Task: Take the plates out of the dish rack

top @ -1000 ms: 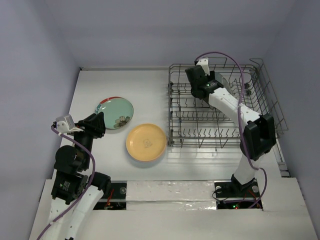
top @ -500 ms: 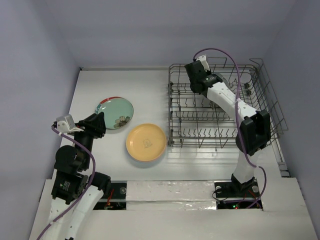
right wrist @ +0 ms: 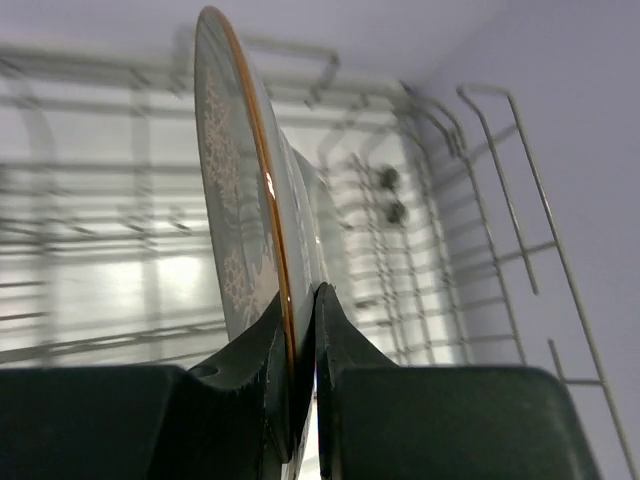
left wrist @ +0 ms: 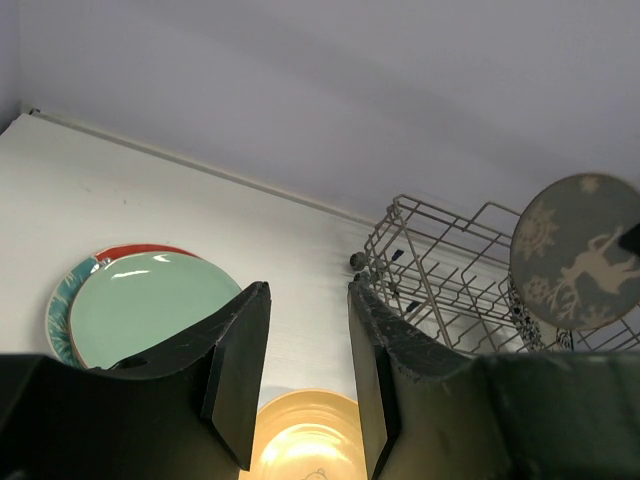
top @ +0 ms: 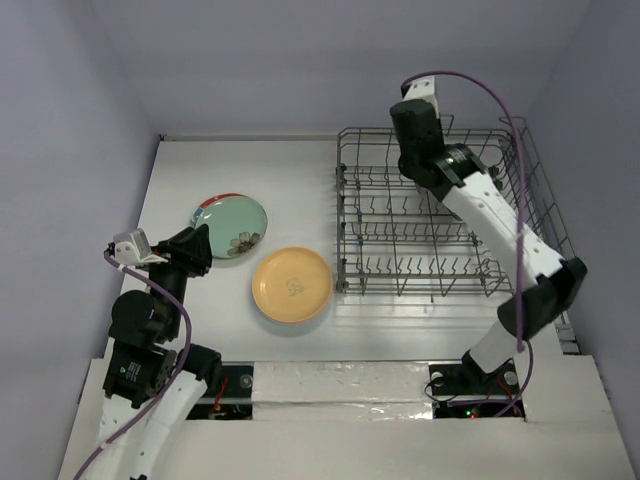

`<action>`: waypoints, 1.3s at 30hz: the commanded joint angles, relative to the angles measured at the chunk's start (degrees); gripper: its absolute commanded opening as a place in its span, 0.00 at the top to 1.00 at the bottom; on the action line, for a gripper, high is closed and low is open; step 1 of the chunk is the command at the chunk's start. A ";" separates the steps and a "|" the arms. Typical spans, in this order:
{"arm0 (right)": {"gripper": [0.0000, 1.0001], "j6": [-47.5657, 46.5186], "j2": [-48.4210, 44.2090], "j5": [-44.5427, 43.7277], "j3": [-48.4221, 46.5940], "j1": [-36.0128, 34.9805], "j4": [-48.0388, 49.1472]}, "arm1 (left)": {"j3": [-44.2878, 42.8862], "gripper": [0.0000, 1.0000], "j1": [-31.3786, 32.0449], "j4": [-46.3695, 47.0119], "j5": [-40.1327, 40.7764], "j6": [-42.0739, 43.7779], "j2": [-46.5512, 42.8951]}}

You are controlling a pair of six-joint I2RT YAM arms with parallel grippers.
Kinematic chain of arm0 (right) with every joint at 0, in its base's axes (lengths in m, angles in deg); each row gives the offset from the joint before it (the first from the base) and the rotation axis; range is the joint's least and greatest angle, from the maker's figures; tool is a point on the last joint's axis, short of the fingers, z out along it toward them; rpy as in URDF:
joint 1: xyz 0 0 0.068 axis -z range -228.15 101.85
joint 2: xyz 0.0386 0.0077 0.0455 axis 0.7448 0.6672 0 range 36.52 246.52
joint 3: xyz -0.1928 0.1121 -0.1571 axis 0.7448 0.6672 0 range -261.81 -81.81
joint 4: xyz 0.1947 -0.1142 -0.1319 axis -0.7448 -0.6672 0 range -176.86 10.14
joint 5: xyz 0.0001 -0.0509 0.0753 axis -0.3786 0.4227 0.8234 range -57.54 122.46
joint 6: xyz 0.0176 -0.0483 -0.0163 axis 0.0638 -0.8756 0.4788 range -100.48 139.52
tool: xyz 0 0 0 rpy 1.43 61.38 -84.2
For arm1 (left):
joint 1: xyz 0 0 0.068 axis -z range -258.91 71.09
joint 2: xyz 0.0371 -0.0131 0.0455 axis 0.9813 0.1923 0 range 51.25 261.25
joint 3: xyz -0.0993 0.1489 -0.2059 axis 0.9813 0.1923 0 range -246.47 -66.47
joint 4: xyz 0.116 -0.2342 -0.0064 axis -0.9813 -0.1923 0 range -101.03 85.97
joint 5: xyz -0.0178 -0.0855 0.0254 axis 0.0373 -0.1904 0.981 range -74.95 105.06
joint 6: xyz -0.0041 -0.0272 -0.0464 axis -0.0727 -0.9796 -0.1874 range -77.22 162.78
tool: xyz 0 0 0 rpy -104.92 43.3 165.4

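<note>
The patterned plate (right wrist: 232, 190), grey with pale snowflake and reindeer motifs and an orange rim, stands on edge above the far side of the dish rack (top: 420, 240). We see the right gripper (right wrist: 303, 305) pinching it at the rim, one finger on each face, jaws narrow. From the left wrist view the same plate (left wrist: 575, 250) faces the camera above the rack's wire rim. The rack sits on the right of the white table (top: 200, 170).

To its left, the yellow-orange plate (top: 292, 283) lies flat near the rack's near-left corner. Farther left, the mint green plate (top: 232, 225) lies on a red-and-teal plate (left wrist: 68, 300), whose rim shows at its left edge.

The left gripper (left wrist: 305, 370) hangs over the table's near left, jaws partly apart, holding nothing.
</note>
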 commanded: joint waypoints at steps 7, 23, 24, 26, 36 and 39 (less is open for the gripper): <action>1.00 17.48 -16.64 35.44 9.67 -3.32 29.58 | 0.22 0.66 -0.35 2.69 0.15 0.23 0.07; 1.00 48.18 22.26 64.07 -6.63 -12.45 50.64 | 0.22 0.61 -0.88 2.69 0.24 0.23 0.51; 1.00 48.44 24.21 64.33 -8.32 -12.46 49.75 | 0.22 0.61 -0.88 2.69 0.15 0.23 0.51; 1.00 49.32 27.55 64.68 -10.79 -13.08 48.43 | 0.13 0.61 -0.88 2.51 0.15 0.14 0.51; 0.97 57.05 35.74 65.04 -9.66 -14.66 50.09 | 0.22 0.60 -0.88 2.69 -0.11 0.14 0.42; 0.88 57.85 37.23 64.77 -9.22 -15.27 49.48 | 0.22 0.60 -0.88 2.69 -0.11 0.14 0.33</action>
